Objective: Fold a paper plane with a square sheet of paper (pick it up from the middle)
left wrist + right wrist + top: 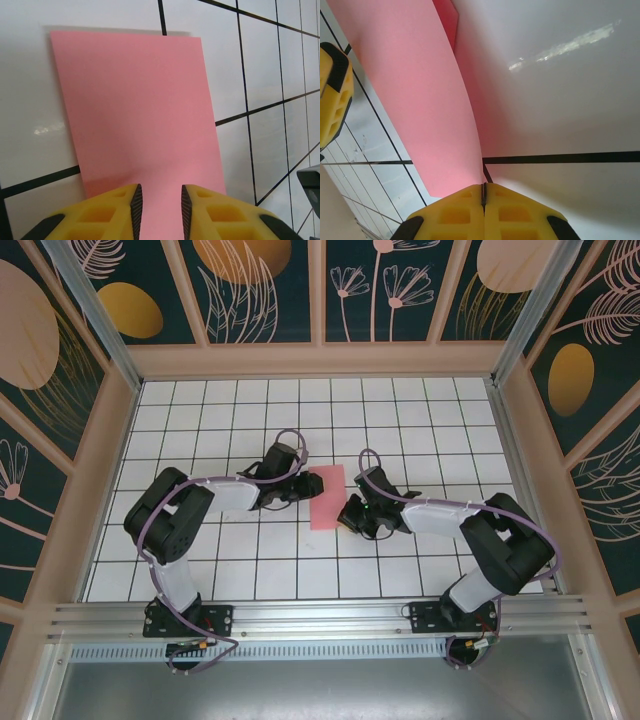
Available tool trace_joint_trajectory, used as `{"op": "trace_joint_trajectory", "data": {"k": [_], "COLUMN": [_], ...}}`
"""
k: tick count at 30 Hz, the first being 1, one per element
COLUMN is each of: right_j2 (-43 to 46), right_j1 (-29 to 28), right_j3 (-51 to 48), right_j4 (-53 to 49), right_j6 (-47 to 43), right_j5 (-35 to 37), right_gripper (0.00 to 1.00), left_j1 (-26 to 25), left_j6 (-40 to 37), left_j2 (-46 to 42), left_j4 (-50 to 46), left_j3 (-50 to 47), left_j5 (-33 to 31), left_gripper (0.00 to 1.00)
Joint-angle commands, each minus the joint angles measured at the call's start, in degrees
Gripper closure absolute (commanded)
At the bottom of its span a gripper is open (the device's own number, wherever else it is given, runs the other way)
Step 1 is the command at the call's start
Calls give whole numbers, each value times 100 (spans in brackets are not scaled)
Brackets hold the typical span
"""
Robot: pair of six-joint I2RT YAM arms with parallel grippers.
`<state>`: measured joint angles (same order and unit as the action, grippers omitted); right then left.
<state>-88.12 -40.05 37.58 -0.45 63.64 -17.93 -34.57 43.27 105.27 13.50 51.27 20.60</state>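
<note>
Arms (215, 495) bent inward at mid-frame, left fingers (134, 202) slightly parted over sheet (140, 115), right fingers (470, 202) pinching its curled edge, gridded bench (420, 410), floral walls (250, 290)

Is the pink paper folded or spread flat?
Folded: the pink paper is a narrow rectangle, a second layer showing under its lifted edge.

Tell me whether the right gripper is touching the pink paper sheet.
Touching. Right wrist view: the paper sheet curls up off the table straight into the shut right gripper.
</note>
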Motion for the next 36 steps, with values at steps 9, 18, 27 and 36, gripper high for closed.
{"op": "trace_joint_trajectory", "data": {"k": [9, 18, 27, 36], "right_j2": [355, 361, -158, -860], "right_j1": [121, 138, 138, 138], "right_j3": [-155, -97, 591, 1191], "right_j4": [10, 5, -23, 35], "right_j6": [166, 168, -279, -593], "right_j5": [-32, -139, -183, -263], "right_gripper": [88, 94, 97, 97], "left_j1": [-69, -69, -70, -68], "left_j6": [-85, -74, -160, -130], "left_j2": [493, 532, 375, 233], "left_j4": [-443, -461, -509, -508], "left_j3": [203, 208, 377, 394], "left_j5": [-284, -258, -181, -216], "left_gripper": [76, 77, 77, 79]}}
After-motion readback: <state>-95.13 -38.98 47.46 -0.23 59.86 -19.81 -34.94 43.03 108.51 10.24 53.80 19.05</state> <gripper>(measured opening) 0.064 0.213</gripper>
